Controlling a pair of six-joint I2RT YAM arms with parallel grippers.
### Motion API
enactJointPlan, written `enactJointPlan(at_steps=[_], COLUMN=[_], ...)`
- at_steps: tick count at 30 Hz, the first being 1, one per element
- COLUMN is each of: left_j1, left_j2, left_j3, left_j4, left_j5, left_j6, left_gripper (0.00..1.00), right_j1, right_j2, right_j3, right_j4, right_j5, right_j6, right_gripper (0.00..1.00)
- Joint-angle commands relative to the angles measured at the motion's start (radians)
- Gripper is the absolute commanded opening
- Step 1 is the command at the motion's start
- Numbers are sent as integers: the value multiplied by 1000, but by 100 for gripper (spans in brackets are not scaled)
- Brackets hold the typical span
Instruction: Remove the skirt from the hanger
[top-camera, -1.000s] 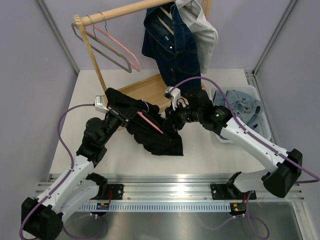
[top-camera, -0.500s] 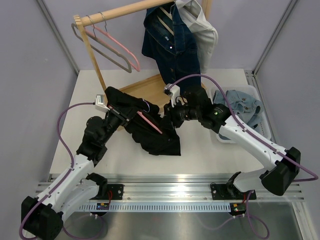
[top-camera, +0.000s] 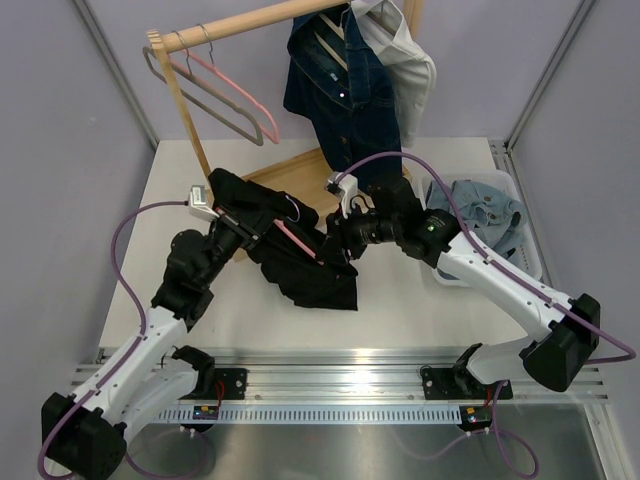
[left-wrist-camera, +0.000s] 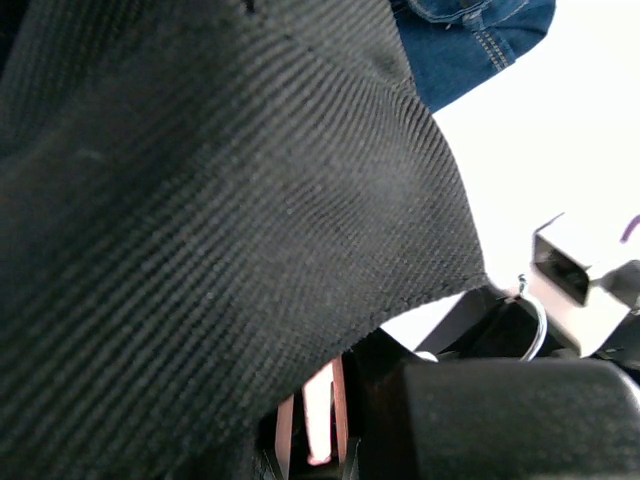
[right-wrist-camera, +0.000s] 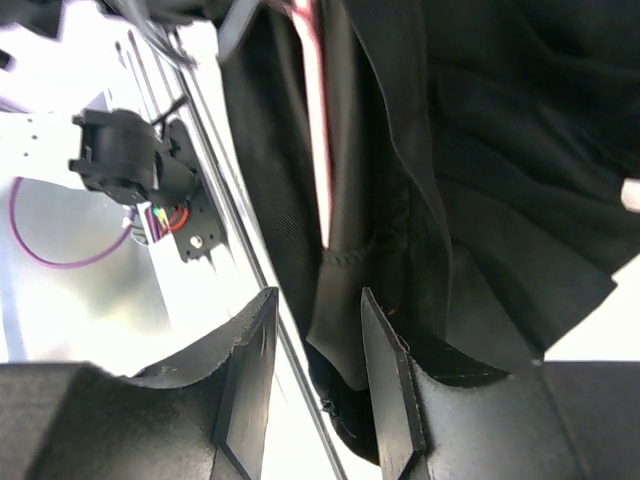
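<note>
- Two arms meet over the middle of the table (top-camera: 420, 300). The black skirt (top-camera: 312, 278) is slung between them with its lower part hanging above the tabletop, and the pink hanger (top-camera: 298, 243) runs through its top.
- From above, the left gripper (top-camera: 246, 232) is buried in cloth at the hanger's left end; I cannot tell whether it is clamped there.
- The right gripper (top-camera: 335, 238) noses in at the hanger's other end, close to the foot of the wooden rack (top-camera: 185, 110) by the far edge.
- Left wrist view: black weave fills the left and middle, with just a sliver of pink bar at the bottom. One jaw shows at the lower right.
- Right wrist view: the fingers (right-wrist-camera: 245, 370) stand apart with nothing pinched, and the skirt's edge and the pink bar sit just ahead.
- My call: the right jaws should take cloth alone, beside the bar, then draw it off along the hanger toward the right edge while the left end is held steady.
- The risk, as I read it, is that catching the bar with the fabric drags the whole lot along.
</note>
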Motion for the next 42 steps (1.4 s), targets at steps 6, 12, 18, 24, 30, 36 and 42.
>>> enactJointPlan(at_steps=[6, 12, 18, 24, 30, 36, 42], left_j1=[-1, -3, 2, 26, 71, 79, 80], left_j2=[3, -12, -38, -89, -144, -146, -94], left_j3=[72, 81, 81, 76, 76, 35, -43], left_j4=[141, 133, 122, 145, 158, 257, 464], left_j5=[-26, -38, -58, -113, -150, -154, -144], left_j6=[9, 23, 37, 17, -6, -52, -159], left_gripper=[0, 0, 0, 0, 0, 0, 0], right_j1=[3, 3, 3, 5, 3, 15, 41], right_j2=[15, 6, -19, -51, -83, -100, -82], right_j3=[-35, -40, -72, -115, -201, -266, -292], right_j4=[7, 4, -10, -51, -108, -116, -157], right_j5=[40, 61, 61, 86, 87, 112, 97], right_j6=[-35, -58, -116, -201, -317, -417, -534], right_gripper=[46, 16, 0, 0, 0, 0, 0])
